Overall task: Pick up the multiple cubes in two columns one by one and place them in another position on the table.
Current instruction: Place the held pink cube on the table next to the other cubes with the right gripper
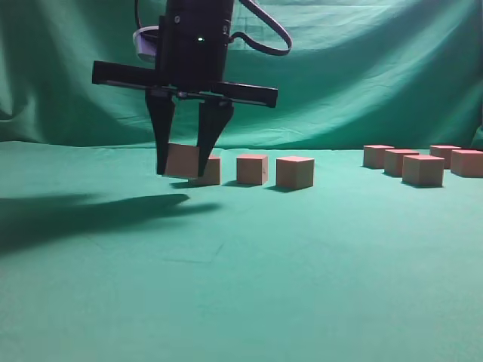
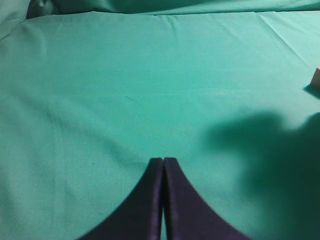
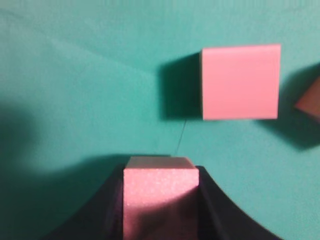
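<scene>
My right gripper (image 1: 182,167) reaches across to the left of the exterior view and is shut on a reddish-pink cube (image 1: 181,159), held low, close to the green table (image 1: 241,279). In the right wrist view the held cube (image 3: 160,197) sits between the dark fingers (image 3: 161,175). To its right, a row of three cubes stands on the cloth (image 1: 210,170) (image 1: 251,169) (image 1: 294,172). One of them shows from above (image 3: 240,82). My left gripper (image 2: 163,161) is shut and empty over bare cloth; it does not show in the exterior view.
Several more cubes stand in a group at the far right (image 1: 423,170). A cube's corner shows at the right edge of the right wrist view (image 3: 310,102) and of the left wrist view (image 2: 316,77). The green backdrop (image 1: 339,68) hangs behind.
</scene>
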`<state>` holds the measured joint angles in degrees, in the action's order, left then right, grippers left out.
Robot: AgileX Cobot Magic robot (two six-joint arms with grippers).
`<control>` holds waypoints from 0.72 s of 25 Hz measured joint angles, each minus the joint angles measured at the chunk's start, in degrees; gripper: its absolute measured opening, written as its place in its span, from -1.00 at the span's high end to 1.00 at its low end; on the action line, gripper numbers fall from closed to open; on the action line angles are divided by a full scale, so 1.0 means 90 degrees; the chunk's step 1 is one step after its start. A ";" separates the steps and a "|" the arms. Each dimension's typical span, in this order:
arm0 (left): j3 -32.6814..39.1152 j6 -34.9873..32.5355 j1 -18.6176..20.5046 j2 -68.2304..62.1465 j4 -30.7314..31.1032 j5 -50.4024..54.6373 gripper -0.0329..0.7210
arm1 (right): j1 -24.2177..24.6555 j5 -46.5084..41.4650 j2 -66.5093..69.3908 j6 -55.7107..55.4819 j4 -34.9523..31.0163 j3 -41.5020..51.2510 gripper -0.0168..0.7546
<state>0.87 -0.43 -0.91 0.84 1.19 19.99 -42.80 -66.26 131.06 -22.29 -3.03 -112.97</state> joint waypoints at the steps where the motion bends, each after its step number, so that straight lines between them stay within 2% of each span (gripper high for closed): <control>1: 0.0000 0.0000 0.0000 0.0000 0.0000 0.0000 0.91 | 0.0000 0.0032 0.0000 -0.0018 -0.0002 0.0000 0.27; 12: 0.0000 0.0000 0.0000 0.0000 0.0000 0.0000 0.91 | -0.0127 0.0390 0.0002 -0.0201 -0.0035 0.0000 0.27; 18: 0.0000 0.0000 0.0000 0.0000 0.0000 0.0000 0.91 | -0.0224 0.0419 0.0013 -0.0132 0.0212 0.0000 0.27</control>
<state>0.87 -0.43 -0.91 0.84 1.19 19.99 -44.82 -62.49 131.18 -23.48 -1.12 -112.97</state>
